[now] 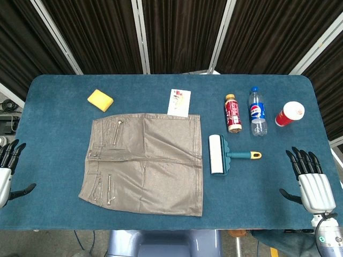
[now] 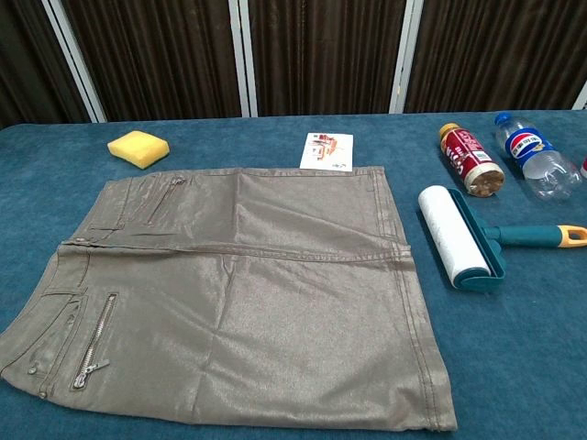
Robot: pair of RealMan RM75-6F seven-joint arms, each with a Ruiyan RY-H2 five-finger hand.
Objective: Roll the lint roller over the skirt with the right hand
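Note:
A taupe skirt [image 1: 144, 163] [image 2: 238, 293] lies flat on the blue table, waistband to the left, zips showing. Just right of its hem lies the lint roller [image 1: 217, 154] [image 2: 454, 236], a white roll in a teal holder whose yellow-tipped handle [image 1: 246, 156] [image 2: 541, 236] points right. My right hand [image 1: 311, 182] hovers at the table's front right corner, fingers spread, holding nothing, well right of the handle. At the far left edge my left hand [image 1: 8, 171] is also spread and empty. Neither hand appears in the chest view.
A yellow sponge [image 1: 100, 99] [image 2: 138, 148] and a small card [image 1: 179, 102] [image 2: 327, 151] lie behind the skirt. Behind the roller lie a red bottle [image 1: 232, 113] [image 2: 470, 160], a Pepsi bottle [image 1: 257, 111] [image 2: 537, 156] and a red cup [image 1: 290, 113].

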